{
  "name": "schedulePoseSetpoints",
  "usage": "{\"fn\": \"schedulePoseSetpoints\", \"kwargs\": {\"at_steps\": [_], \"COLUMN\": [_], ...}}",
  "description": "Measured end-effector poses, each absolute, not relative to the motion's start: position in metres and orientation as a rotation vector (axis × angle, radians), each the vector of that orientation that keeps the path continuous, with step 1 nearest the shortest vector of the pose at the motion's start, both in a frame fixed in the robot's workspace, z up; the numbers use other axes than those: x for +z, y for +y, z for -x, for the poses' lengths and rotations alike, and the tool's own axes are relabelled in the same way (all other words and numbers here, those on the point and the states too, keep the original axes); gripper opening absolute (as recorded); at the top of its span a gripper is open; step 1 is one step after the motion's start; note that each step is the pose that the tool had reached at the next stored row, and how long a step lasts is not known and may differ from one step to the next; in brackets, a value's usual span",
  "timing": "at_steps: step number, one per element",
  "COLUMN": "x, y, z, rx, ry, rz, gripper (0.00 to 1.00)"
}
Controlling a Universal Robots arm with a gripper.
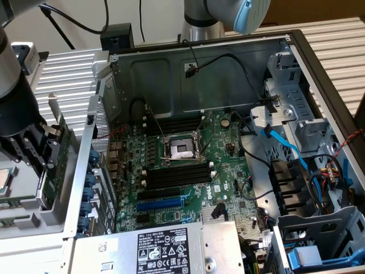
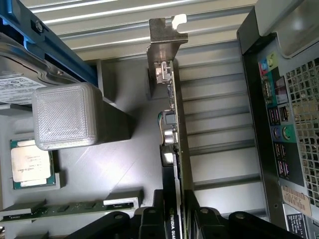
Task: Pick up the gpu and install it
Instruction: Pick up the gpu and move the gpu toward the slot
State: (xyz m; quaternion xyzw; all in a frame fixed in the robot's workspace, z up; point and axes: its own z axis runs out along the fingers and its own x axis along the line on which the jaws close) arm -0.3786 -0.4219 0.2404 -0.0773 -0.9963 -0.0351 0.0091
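The gpu [image 2: 175, 117] stands on edge in a grey parts tray [image 2: 124, 164], its silver end bracket [image 2: 164, 42] pointing away from the wrist camera and its black cooler facing the tray's middle. My gripper [image 2: 177, 221] straddles the card, with a black finger [image 2: 149, 221] pressed against each face, so it is shut on the card. In the exterior view the gripper [image 1: 43, 151] and the green gpu [image 1: 60, 151] sit at the far left, outside the open computer case. The green motherboard [image 1: 188, 171] lies inside the case, with a blue slot [image 1: 162, 202] near its front.
The tray also holds a processor chip [image 2: 31, 162], a memory stick [image 2: 70, 208] and a grey printed block [image 2: 65, 117]. The case's rear port panel [image 2: 279, 124] stands close beside the gpu. A power supply [image 1: 165, 248], drive cages and blue cables [image 1: 291, 151] fill the case's front and right.
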Motion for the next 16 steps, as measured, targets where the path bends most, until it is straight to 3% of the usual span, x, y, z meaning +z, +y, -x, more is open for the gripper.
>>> {"fn": "schedulePoseSetpoints", "kwargs": {"at_steps": [8,14,16], "x": [0.241,0.252,0.252], "y": [-0.421,-0.421,-0.421], "z": [0.379,0.379,0.379], "rx": [-0.118,-0.194,-0.195], "ry": [-3.112,-3.104,-3.104], "rz": [0.242,0.241,0.241], "gripper": [0.27,0.27,0.27]}}
